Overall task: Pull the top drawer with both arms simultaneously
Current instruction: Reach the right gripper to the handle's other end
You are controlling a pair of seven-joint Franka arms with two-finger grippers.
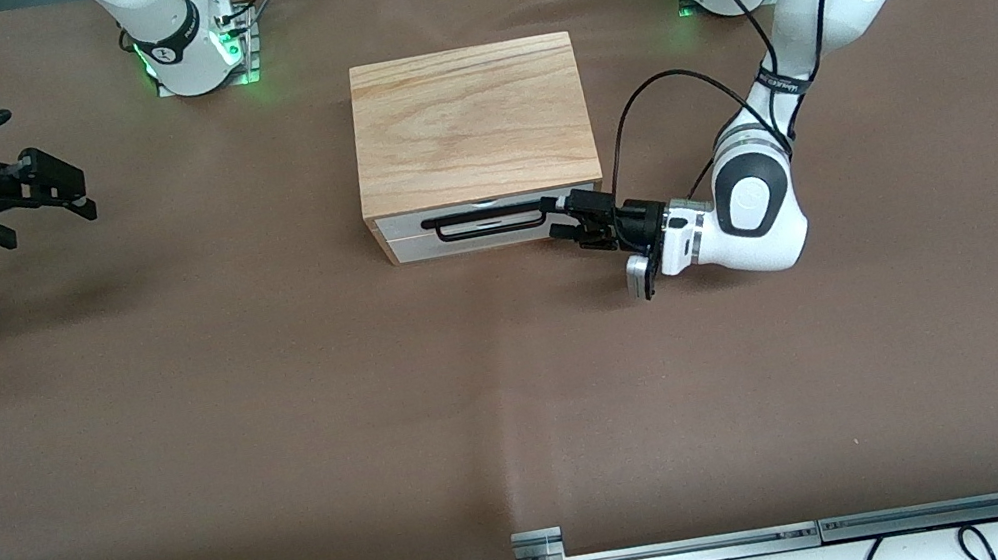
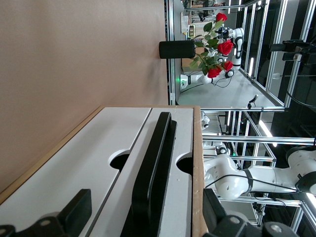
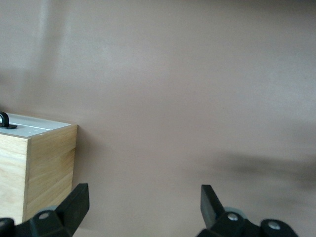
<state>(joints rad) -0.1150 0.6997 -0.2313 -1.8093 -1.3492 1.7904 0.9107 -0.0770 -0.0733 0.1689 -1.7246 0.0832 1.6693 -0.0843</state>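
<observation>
Two pincers, both gaping, empty: left pincer (image 1: 572, 217) at top drawer (image 1: 488, 211) handle (image 1: 489, 221); right pincer (image 1: 53, 187) waits over counter (image 1: 277, 408); next: right approaches, both clamp

chest (image 1: 468, 118): 1 | drawers: 2 | handle (image 1: 483, 223): 1 | arms: 2 | claws: 2

Left gripper (image 1: 562, 217) beside top drawer (image 1: 488, 213)

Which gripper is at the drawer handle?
The left gripper, fingers open astride the end of the top drawer's black handle. The right gripper hangs open over bare table, well away.
</observation>
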